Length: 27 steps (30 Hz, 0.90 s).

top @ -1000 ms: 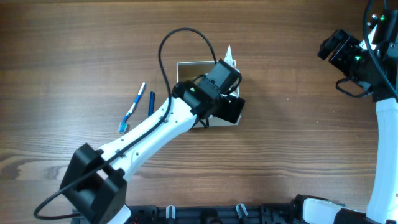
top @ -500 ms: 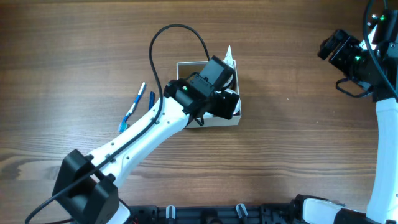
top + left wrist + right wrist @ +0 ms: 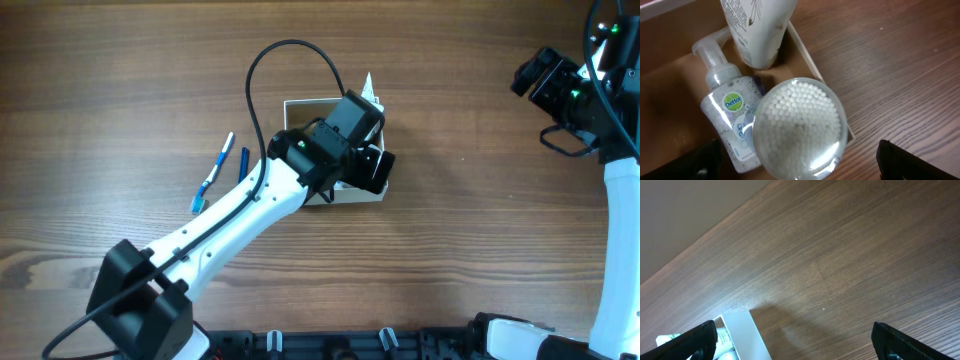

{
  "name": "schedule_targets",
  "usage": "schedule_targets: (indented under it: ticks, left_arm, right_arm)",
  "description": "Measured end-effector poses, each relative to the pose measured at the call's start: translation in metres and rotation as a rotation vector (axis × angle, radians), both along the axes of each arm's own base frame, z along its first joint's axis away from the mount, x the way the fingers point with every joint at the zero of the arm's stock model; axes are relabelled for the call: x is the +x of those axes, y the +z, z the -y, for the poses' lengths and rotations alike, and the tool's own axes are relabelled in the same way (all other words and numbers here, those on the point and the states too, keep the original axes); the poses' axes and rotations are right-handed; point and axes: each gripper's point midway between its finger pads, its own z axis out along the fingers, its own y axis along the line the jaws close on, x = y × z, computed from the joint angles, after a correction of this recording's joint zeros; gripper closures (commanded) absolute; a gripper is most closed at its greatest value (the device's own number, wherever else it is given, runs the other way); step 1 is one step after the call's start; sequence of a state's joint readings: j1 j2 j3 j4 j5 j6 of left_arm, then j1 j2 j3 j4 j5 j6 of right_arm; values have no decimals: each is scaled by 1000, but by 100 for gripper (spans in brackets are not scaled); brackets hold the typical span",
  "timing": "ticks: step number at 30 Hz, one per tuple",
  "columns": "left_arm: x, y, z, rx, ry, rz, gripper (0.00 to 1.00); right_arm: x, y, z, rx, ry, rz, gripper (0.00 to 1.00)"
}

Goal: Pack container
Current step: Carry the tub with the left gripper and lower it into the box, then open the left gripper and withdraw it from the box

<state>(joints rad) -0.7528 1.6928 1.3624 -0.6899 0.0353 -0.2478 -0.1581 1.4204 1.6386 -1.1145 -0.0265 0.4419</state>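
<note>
left end effector (image 3: pixel 801 166) over container (image 3: pixel 300 103)

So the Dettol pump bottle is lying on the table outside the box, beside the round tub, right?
No. The Dettol pump bottle lies inside the box, beside the round tub; the left wrist view shows it.

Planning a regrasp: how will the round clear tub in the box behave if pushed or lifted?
Probably light: the round tub looks filled with white cotton tips. Its glossy clear top may slip in the jaws. Seemingly propped against the Dettol bottle at the edge of the box, it could shift if pushed.
</note>
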Motion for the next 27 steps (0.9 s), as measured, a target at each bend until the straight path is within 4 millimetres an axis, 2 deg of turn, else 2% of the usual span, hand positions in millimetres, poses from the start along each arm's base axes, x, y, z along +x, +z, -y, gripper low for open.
schedule_targets:
  ticks: [4,7,11,20,27]
  left_arm:
    - [1,-23,1,40,2,-39,1]
    - [4,-42,-2,85,12,-60,7]
    - [5,-55,-19,184,46,-57,7]
    - [22,-58,-60,275,187,-51,7]
    - [33,-58,-76,260,290,-62,6]
  right_arm:
    - [0,0,0,0,0,0,0]
    - [0,0,0,0,0,0,0]
    - [0,0,0,0,1,0,0]
    - [0,0,0,0,0,0,0]
    - [0,0,0,0,0,0,0]
